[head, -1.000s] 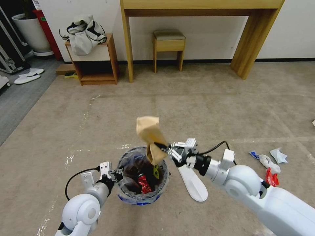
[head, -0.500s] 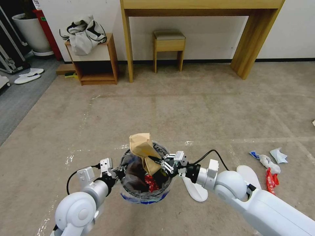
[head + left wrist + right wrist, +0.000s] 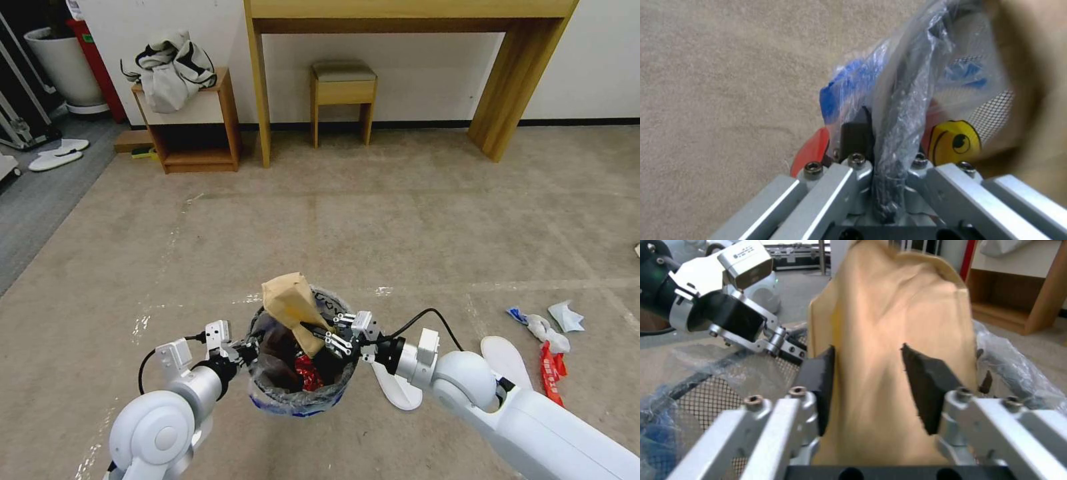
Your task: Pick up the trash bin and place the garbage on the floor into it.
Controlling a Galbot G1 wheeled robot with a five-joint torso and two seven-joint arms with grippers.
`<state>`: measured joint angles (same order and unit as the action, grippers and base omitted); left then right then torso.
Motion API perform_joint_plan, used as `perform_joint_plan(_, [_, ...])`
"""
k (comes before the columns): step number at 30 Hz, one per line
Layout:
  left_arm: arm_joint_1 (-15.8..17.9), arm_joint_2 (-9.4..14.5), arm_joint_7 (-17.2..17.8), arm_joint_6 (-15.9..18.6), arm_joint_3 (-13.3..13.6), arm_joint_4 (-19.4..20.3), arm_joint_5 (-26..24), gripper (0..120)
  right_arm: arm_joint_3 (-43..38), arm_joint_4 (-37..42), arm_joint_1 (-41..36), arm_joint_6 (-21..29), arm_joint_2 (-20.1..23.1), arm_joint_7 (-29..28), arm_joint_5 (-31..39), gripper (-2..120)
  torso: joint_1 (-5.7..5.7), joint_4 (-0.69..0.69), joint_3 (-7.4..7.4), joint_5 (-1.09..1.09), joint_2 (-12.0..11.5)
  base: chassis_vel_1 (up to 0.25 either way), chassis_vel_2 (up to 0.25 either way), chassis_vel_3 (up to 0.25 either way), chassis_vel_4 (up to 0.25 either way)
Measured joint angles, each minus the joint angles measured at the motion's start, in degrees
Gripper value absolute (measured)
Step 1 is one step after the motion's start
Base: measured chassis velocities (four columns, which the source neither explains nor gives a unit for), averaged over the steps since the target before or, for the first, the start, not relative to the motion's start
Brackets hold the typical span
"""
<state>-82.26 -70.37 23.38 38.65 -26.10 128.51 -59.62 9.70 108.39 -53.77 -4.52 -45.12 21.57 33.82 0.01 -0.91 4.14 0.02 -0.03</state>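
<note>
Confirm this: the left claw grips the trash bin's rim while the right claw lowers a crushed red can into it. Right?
Not quite. The right claw is letting go of the crumpled brown paper bag, not a can, as the right wrist view shows. The left claw does grip the trash bin rim.

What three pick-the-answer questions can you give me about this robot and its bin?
1. Where is the paper bag? A on the stool; B in the bin's mouth; C on the floor.
2. What colour is the wrapper? A red; B green; C black.
3. What is the left gripper doing? A hanging open; B gripping a slipper; C shut on the bin's rim.

B: the paper bag stands in the bin, between the right gripper's pads.
A: the wrapper is red.
C: the left gripper clamps the rim.
</note>
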Motion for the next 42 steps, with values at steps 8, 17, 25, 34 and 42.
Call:
perform_joint_plan(8, [0.0,-0.2,0.0,0.0,-0.2,0.0,0.0,1,-0.1,0.2,-0.1,0.0,0.2,0.0,-0.1,70,0.0,0.0,0.0,0.0,0.0,0.0,0.0,0.0,0.0])
perform_joint_plan(17, [0.1,-1.1,0.0,0.0,-0.1,-0.6,0.8,1,-0.9,1.3,0.0,0.0,1.2,0.9,0.0,99,0.0,0.0,0.0,0.0,0.0,0.0,0.0,0.0,0.0])
perform_joint_plan(25, [0.6,-1.9,-0.1,-0.2,0.2,-1.7,1.8,1,-2.3,2.8,-0.9,-0.2,2.4,1.7,0.4,100,0.0,0.0,0.0,0.01,0.0,0.0,0.0,0.0,0.0])
perform_joint_plan(34, [0.7,-2.5,-0.2,-0.4,-0.2,-3.6,3.2,1,-6.4,7.0,-1.4,-0.4,4.4,1.7,3.1,100,0.0,0.0,0.0,0.0,0.0,0.0,0.0,0.0,0.0])
perform_joint_plan(42, [0.2,-2.1,-1.3,-1.2,-2.7,-6.0,6.1,1,-10.1,9.6,-1.4,-0.8,7.0,-0.4,7.2,100,0.0,0.0,0.0,0.0,0.0,0.0,0.0,0.0,0.0])
